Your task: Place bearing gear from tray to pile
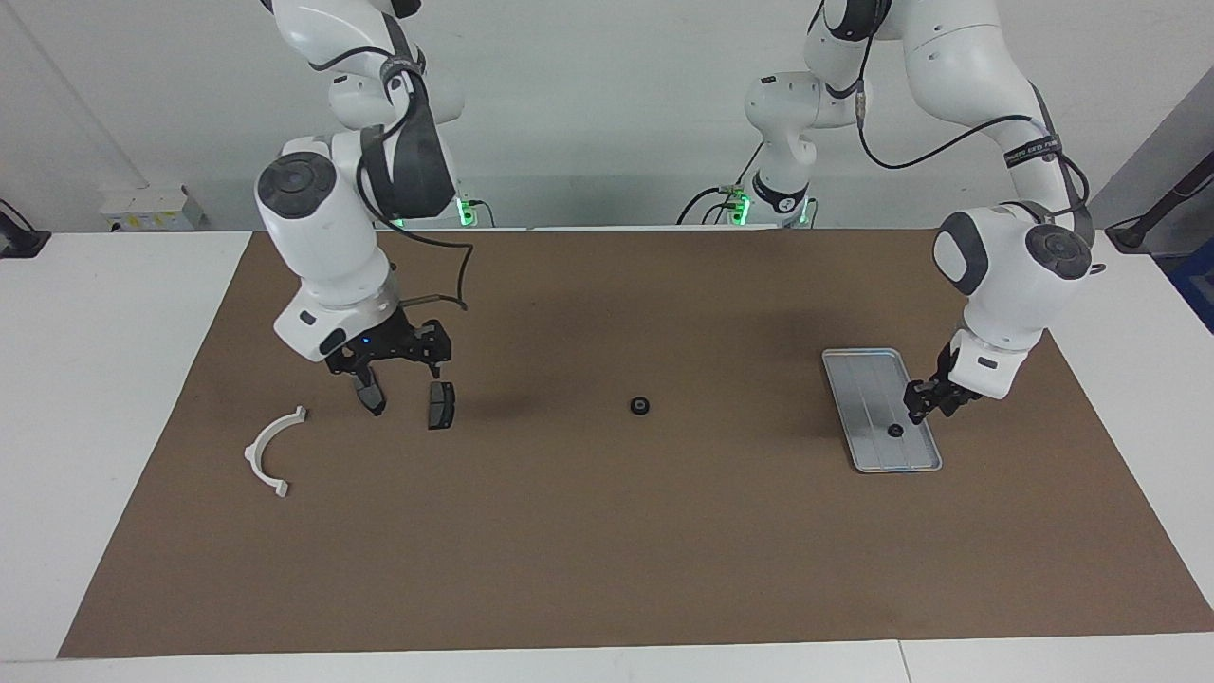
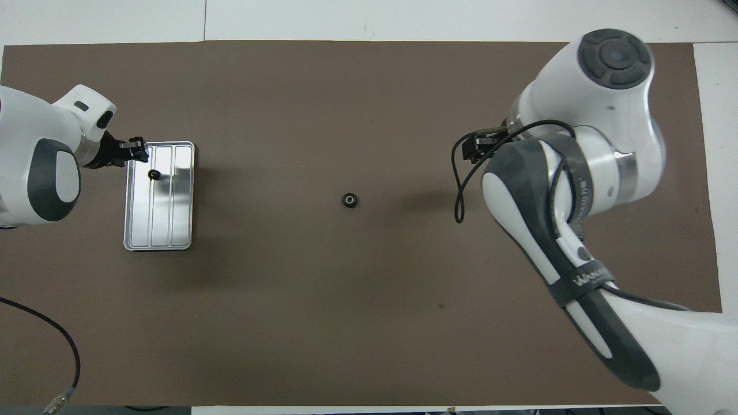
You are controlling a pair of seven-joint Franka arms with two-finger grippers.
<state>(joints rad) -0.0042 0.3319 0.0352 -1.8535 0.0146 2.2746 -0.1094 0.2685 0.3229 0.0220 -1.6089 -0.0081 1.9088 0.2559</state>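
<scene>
in the facing view, starting at the left of the frame, a white half-ring bracket (image 1: 273,452) lies on the brown mat (image 1: 607,531), its open side toward the frame's right. just right of it the right gripper (image 1: 403,384) hangs low with its fingers spread wide, nothing between them; one fingertip is by a dark grey pad-shaped piece (image 1: 441,405), and whether it touches it i cannot tell. these parts make up the pile, and this arm appears to be waiting there. near the middle of the frame a small black bearing gear (image 1: 640,406) sits alone on the mat, flat, its bore pointing up, well apart from pile and tray. at the right the tray (image 1: 868,375) lies with its long axis running up and down the frame, tilted slightly, ridges along that length. a second bearing gear (image 1: 894,431) rests in it toward the lower end, also flat with no long axis to speak of. the left gripper (image 1: 922,406) is just beside this gear, over the tray's edge; whether its fingers are apart or together i cannot tell. by my judgement the step in hand is the approach to pick the gear from the tray. the next move calls for centring the fingers across the small ring, descending without scraping the ridges, and closing gently so the gear does not skitter away.
</scene>
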